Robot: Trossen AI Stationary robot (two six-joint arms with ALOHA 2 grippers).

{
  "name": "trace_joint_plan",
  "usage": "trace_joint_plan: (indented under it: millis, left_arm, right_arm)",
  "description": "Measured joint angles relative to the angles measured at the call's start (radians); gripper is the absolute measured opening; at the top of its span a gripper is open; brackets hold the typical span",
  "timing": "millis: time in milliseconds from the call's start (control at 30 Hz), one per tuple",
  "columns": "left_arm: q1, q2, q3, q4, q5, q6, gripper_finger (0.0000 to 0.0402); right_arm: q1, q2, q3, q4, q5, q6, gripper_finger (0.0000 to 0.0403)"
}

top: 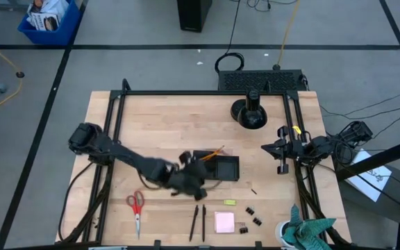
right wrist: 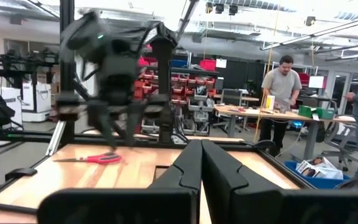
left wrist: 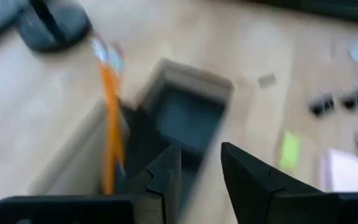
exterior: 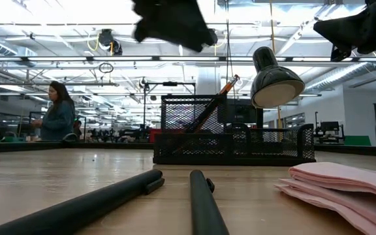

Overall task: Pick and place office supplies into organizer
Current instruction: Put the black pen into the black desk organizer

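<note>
Two dark pens point(exterior: 142, 199) lie closest to the low camera, beside the pink sticky-note pad point(exterior: 348, 183), while the left gripper point(left wrist: 197, 168) hovers with fingers parted and empty over the black organizer point(top: 217, 167).

Two orange pencils lean inside the organizer, their tips poking over the rim. Toward the table's front edge lie the yellow-green eraser point(top: 229, 202), the black binder clips point(top: 250, 215) and, further left, the red-handled scissors point(top: 136, 206). At the table's right edge the right gripper point(right wrist: 201, 168) waits with fingers pressed together, holding nothing. A teal cloth point(top: 304, 229) sits at the front right corner; a black desk lamp stands at the back.
</note>
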Motion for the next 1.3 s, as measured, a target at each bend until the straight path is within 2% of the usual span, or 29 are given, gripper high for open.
trace_joint_plan:
  millis: [133, 300, 500, 733, 1067, 1300]
  left_arm:
    - [-0.083, 0.070, 0.065, -0.103, 0.015, -0.208, 0.0116]
    - [-0.147, 0.170, 0.084, -0.110, 0.078, -0.521, 0.0120]
    - [-0.179, 0.272, 0.086, -0.061, 0.266, -0.755, 0.0120]
    - [-0.188, 0.295, 0.086, -0.049, 0.296, -0.788, 0.0120]
    - [-0.166, 0.295, 0.086, -0.102, 0.343, -0.752, 0.0120]
    - [-0.141, 0.325, 0.091, -0.100, 0.419, -0.723, 0.0120]
  right_arm:
    - [0.000, 0.001, 0.000, -0.001, -0.001, 0.011, 0.0004]
    - [0.000, 0.009, 0.000, -0.005, -0.001, 0.027, 0.0004]
    - [0.000, 0.017, 0.000, 0.001, -0.001, 0.036, 0.0004]
    - [0.000, 0.023, 0.000, -0.001, -0.001, 0.038, 0.0004]
    - [0.000, 0.024, 0.000, 0.007, -0.001, 0.036, 0.0004]
    - [0.000, 0.024, 0.000, 0.007, -0.001, 0.037, 0.0004]
